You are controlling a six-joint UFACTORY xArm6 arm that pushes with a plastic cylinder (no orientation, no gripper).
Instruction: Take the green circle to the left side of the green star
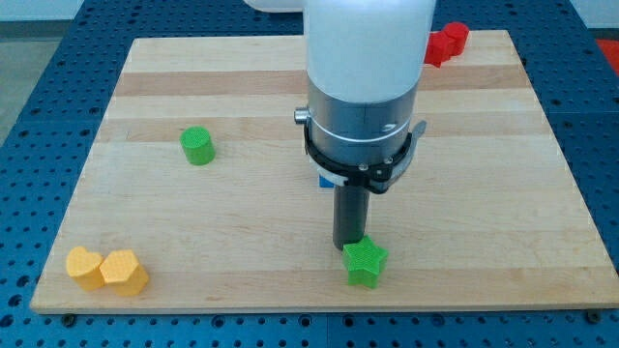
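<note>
The green circle stands on the wooden board at the view's left of centre. The green star lies near the board's bottom edge, right of centre. My tip is at the star's upper left edge, touching or nearly touching it. The tip is far to the right of and below the green circle. The arm's white and silver body hangs over the board's middle and hides what is behind it.
A yellow heart and a yellow hexagon sit side by side at the bottom left corner. A red block lies at the top edge, right of the arm. A bit of a blue block shows under the arm.
</note>
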